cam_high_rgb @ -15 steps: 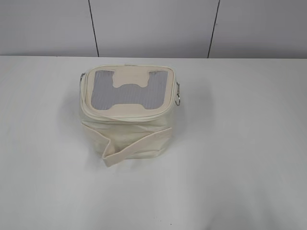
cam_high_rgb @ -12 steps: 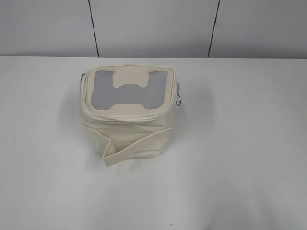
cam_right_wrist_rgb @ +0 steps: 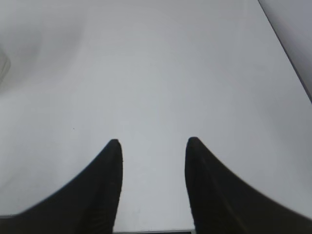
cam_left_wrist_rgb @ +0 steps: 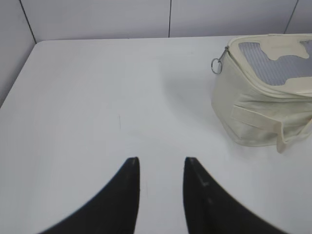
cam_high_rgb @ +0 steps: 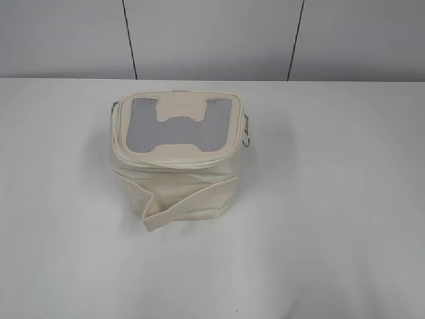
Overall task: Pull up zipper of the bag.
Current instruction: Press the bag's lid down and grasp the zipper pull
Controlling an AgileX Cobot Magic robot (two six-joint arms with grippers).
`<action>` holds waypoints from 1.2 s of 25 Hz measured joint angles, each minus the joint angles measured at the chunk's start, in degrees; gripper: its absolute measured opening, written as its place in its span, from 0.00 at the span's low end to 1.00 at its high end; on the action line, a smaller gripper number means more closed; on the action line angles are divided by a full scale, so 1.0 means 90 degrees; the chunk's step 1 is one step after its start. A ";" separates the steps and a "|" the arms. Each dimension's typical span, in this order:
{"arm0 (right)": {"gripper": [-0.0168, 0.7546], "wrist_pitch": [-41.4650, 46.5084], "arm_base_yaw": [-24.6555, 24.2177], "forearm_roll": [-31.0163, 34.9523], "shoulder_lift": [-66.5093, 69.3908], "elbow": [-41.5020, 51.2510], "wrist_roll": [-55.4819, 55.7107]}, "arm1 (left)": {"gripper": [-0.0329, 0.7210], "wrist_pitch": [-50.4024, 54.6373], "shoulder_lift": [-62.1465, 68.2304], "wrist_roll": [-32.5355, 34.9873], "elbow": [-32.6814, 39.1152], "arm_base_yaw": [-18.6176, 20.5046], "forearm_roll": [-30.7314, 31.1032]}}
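Observation:
A cream fabric bag (cam_high_rgb: 176, 159) with a grey mesh top panel stands on the white table, left of centre in the exterior view. Metal rings hang at its right side (cam_high_rgb: 246, 138). The bag also shows at the upper right of the left wrist view (cam_left_wrist_rgb: 263, 92), with a metal ring (cam_left_wrist_rgb: 216, 65) at its far left corner by the zipper line. My left gripper (cam_left_wrist_rgb: 161, 161) is open and empty over bare table, left of the bag. My right gripper (cam_right_wrist_rgb: 153, 142) is open and empty over bare table; only a sliver of the bag shows at its left edge. Neither gripper shows in the exterior view.
The white table (cam_high_rgb: 332, 199) stretches wide around the bag. A grey panelled wall (cam_high_rgb: 212, 40) stands behind its far edge. The table's right edge shows in the right wrist view (cam_right_wrist_rgb: 287, 53).

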 joint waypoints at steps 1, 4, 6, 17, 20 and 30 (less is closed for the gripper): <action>0.47 0.0000 0.0000 0.0000 0.0000 0.0000 0.0000 | 0.36 0.0000 0.0000 0.0000 0.0000 0.0000 0.0000; 0.47 0.0000 0.0000 0.0000 0.0000 0.0000 0.0000 | 0.36 0.0000 0.0000 0.0000 0.0000 0.0000 0.0000; 0.47 0.0000 0.0000 0.0000 0.0000 0.0000 0.0000 | 0.36 0.0000 0.0000 0.0000 0.0000 0.0000 0.0000; 0.47 -0.0738 0.0000 0.1807 0.0861 -0.0291 -0.1335 | 0.36 0.0000 0.0000 0.0000 0.0000 0.0000 0.0000; 0.47 -0.1607 0.0000 0.3264 0.2256 -0.0476 -0.2826 | 0.36 0.0000 0.0000 0.0000 0.0000 -0.0005 -0.0038; 0.47 -0.2537 0.0523 0.6384 0.8709 -0.3332 -0.7384 | 0.36 -0.0006 0.0000 0.0000 0.0000 -0.0005 -0.0111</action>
